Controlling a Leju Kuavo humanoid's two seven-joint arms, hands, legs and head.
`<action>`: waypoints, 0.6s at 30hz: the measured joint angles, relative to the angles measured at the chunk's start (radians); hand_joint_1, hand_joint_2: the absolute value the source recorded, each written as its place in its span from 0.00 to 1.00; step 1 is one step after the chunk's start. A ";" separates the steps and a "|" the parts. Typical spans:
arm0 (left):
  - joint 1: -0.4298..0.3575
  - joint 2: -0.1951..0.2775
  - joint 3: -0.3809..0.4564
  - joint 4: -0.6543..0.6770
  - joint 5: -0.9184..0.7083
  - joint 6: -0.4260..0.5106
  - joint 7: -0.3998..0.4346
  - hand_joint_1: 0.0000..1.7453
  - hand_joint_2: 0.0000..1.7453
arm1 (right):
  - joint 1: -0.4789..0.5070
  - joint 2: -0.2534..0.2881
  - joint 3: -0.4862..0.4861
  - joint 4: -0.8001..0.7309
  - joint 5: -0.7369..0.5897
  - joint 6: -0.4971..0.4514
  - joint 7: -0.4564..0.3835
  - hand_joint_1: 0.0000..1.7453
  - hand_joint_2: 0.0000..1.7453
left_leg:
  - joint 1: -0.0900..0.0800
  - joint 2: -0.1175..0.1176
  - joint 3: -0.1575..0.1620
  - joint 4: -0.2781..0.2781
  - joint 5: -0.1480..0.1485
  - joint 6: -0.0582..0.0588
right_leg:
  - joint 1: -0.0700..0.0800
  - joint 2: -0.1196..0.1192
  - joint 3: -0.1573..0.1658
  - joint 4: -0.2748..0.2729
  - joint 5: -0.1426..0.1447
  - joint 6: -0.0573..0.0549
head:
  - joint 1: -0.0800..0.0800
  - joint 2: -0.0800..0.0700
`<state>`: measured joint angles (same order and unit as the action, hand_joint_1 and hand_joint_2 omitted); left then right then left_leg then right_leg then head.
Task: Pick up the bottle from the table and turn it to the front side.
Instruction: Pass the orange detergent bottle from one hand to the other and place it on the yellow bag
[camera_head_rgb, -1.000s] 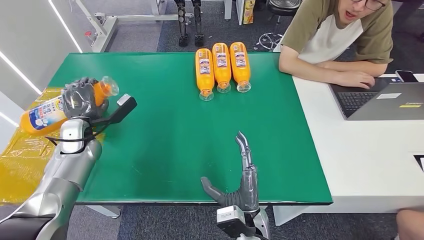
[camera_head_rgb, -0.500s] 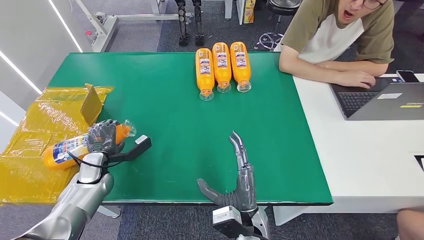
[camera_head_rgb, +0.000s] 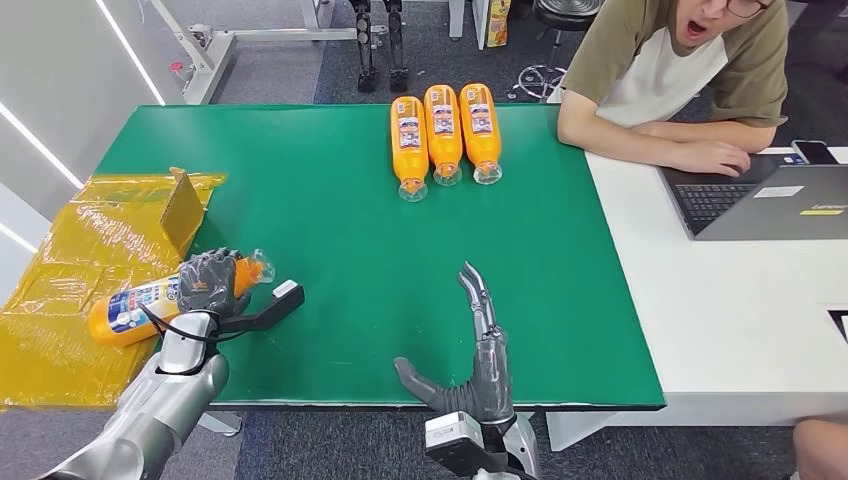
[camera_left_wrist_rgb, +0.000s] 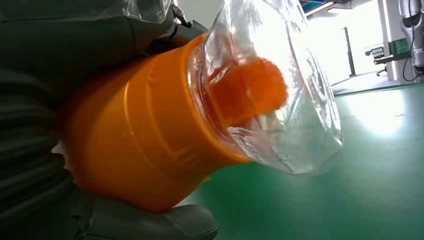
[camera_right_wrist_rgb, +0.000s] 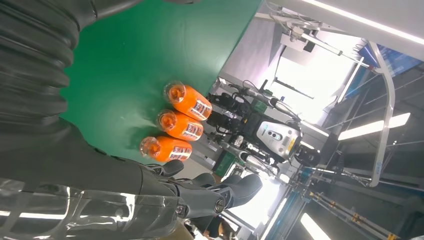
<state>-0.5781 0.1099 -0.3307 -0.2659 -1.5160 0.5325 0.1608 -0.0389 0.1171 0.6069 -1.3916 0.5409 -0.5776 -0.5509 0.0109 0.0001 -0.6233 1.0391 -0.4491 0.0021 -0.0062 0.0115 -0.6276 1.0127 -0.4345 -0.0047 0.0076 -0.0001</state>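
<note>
A: Where's the bottle?

B: In the left hand, at about 8 o'clock on the green table, body hanging over the yellow plastic sheet. Fingers clamped round the neck end.

A: Axis?

B: Lying nearly flat, clear cap end pointing to 2 o'clock, base to 8. Blue-white label faces up toward the head camera.

A: Right hand?

B: At 6 o'clock near the table edge, fingers apart, holding nothing. The left is the nearer one, so any roll about the long axis is its job, I'd judge.

A: Wrist views add anything?

B: Left wrist shows the cap clear of the table surface. Right wrist shows three other bottles side by side, at 12 o'clock on the table.
</note>
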 joint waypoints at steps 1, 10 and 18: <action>0.000 0.000 0.000 0.000 0.000 0.000 0.000 1.00 1.00 | 0.000 0.000 0.000 0.000 0.000 0.000 0.000 0.00 1.00 | 0.000 0.000 0.000 0.000 0.000 0.000 | 0.000 0.000 0.000 0.000 0.000 0.000 | 0.000 0.000; 0.003 0.000 0.000 0.001 0.001 -0.004 0.000 1.00 1.00 | 0.000 0.000 0.000 0.000 0.000 0.005 -0.001 0.00 1.00 | 0.000 0.000 0.000 0.000 0.000 0.000 | 0.000 0.000 0.000 0.000 0.000 0.000 | 0.000 0.000; 0.036 -0.001 0.000 0.002 0.011 0.014 0.001 0.25 1.00 | 0.000 0.000 0.000 -0.010 0.002 0.060 0.003 0.00 1.00 | 0.000 0.000 0.000 0.000 0.000 0.000 | 0.000 0.000 0.000 0.000 0.000 0.000 | 0.000 0.000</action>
<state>-0.5421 0.1088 -0.3308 -0.2644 -1.5048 0.5463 0.1622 -0.0389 0.1171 0.6073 -1.4017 0.5428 -0.5180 -0.5477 0.0109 0.0001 -0.6230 1.0387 -0.4491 0.0020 -0.0062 0.0116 -0.6275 1.0128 -0.4346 -0.0047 0.0075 0.0000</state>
